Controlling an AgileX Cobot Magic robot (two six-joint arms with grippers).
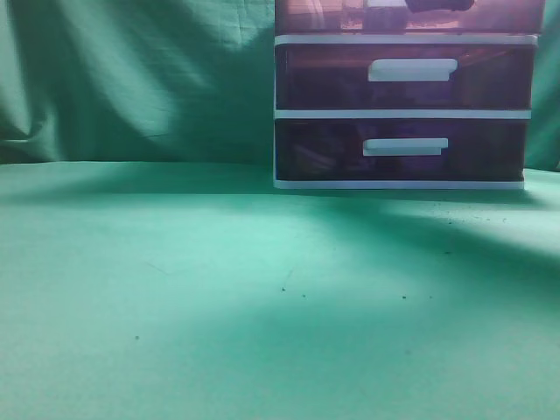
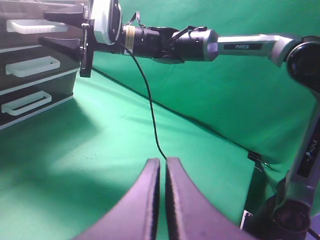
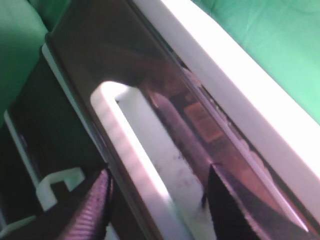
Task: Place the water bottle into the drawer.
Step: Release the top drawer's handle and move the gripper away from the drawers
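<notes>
The drawer (image 1: 332,16) is the top one of three dark translucent drawers in a white-framed unit, and the exterior view cuts it off at the top edge. It also shows in the left wrist view (image 2: 30,12). My right gripper (image 3: 157,200) is open, with one finger on each side of the drawer's white bar handle (image 3: 145,135). The same gripper (image 2: 62,31) appears at the handle in the left wrist view. My left gripper (image 2: 162,165) is shut and empty above the green table. The water bottle is not in view.
The two lower drawers (image 1: 402,79) (image 1: 402,150) are closed, each with a white handle. The unit stands at the back right of the green cloth table (image 1: 219,289). A green backdrop hangs behind. The right arm (image 2: 240,46) and its black cable (image 2: 150,110) span the table.
</notes>
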